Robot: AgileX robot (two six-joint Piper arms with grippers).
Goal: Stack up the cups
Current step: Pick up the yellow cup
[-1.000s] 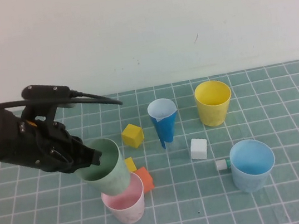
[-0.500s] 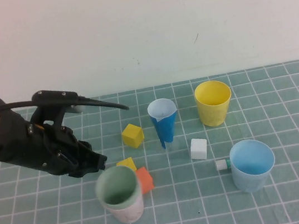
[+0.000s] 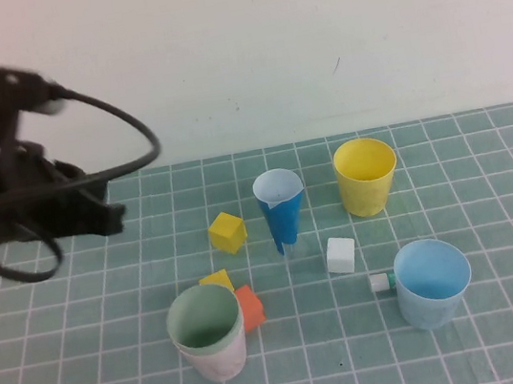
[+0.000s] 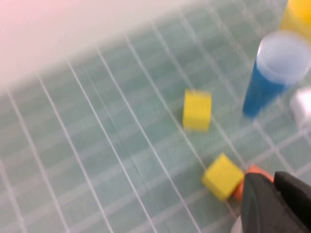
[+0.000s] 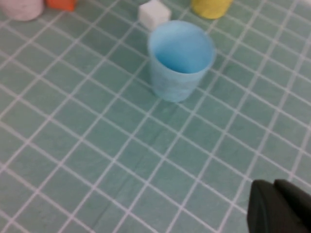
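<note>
A sage green cup (image 3: 201, 318) sits nested inside the pale pink cup (image 3: 219, 360) at the front left of the mat. The yellow cup (image 3: 366, 176) stands at the back right and the light blue cup (image 3: 432, 282) at the front right, also in the right wrist view (image 5: 181, 60). My left gripper (image 3: 111, 219) is raised at the far left, well away from the stack, shut and holding nothing (image 4: 273, 179). My right gripper (image 5: 279, 204) is out of the high view; it hovers shut over bare mat on the near side of the light blue cup.
A narrow dark blue cone cup (image 3: 280, 210) stands mid-mat. Two yellow blocks (image 3: 228, 232) (image 3: 217, 282) and an orange block (image 3: 248, 307) lie beside the stack. A white block (image 3: 340, 255) and a small white piece (image 3: 379, 282) lie near the light blue cup.
My left gripper let the green cup go and it dropped into the pink cup. The arm then drew back up and to the left, its jaws closing again.
</note>
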